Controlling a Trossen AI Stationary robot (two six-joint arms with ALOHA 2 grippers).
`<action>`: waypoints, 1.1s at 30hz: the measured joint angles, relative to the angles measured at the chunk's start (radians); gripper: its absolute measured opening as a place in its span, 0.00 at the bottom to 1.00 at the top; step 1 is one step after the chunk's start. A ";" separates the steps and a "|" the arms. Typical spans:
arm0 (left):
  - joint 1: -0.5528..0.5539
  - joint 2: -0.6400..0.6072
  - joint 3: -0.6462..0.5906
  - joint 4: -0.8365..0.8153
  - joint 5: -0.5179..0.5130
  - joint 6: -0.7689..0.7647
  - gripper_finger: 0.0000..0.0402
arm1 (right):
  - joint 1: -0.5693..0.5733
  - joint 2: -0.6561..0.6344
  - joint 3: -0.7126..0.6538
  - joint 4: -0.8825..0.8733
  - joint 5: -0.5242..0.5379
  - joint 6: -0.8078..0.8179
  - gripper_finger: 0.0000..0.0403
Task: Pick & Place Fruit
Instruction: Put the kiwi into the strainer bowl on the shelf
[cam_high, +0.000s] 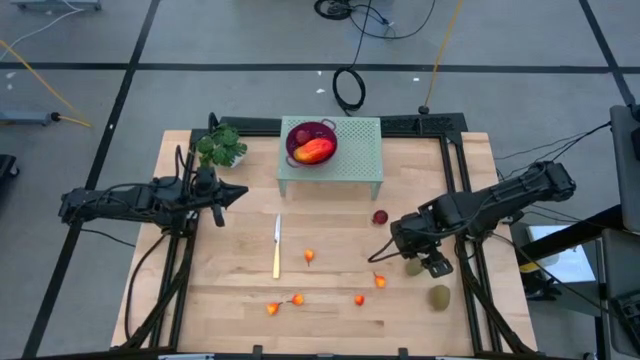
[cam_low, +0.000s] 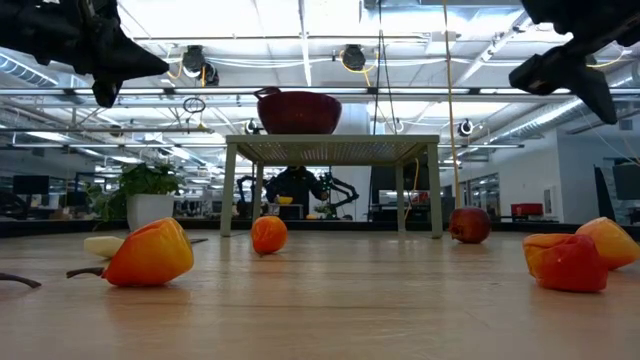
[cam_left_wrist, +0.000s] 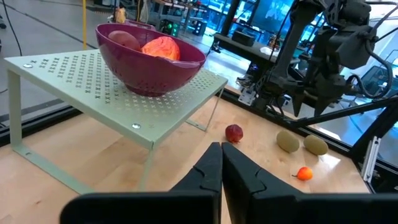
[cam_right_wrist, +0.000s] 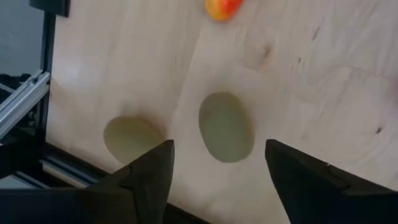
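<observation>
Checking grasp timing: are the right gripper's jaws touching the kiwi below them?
Apart. In the right wrist view the right gripper has open jaws straddling the kiwi, with bare wood on both sides.

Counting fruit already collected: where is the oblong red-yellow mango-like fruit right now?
In the high view, the oblong red-yellow mango-like fruit lies inside the dark red bowl on the pale green perforated stand, at the table's far edge near the middle.

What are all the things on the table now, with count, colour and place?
perforated metal stand: one, pale green, back centre.
round colander bowl: one, dark red, on the stand; holds an oblong red-yellow mango and a dark red ball.
dark red ball fruit: one, on the table right of centre.
kiwi ovals: two, brown-green, right side.
tiny peppers: five, orange-red, front.
knife: one, yellow-handled, centre.
leafy plant: one, green, back left.
left gripper: shut, left side.
right gripper: open, above one kiwi.
</observation>
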 joint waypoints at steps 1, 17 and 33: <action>0.000 0.000 0.000 -0.001 0.000 0.000 0.03 | 0.001 -0.001 0.000 -0.001 0.000 0.000 0.62; 0.000 0.000 0.000 -0.008 0.000 -0.003 0.05 | 0.002 -0.002 0.000 0.006 0.000 0.075 0.60; 0.000 0.000 0.001 -0.027 0.002 -0.025 0.05 | 0.001 -0.002 0.000 0.007 0.002 0.111 0.60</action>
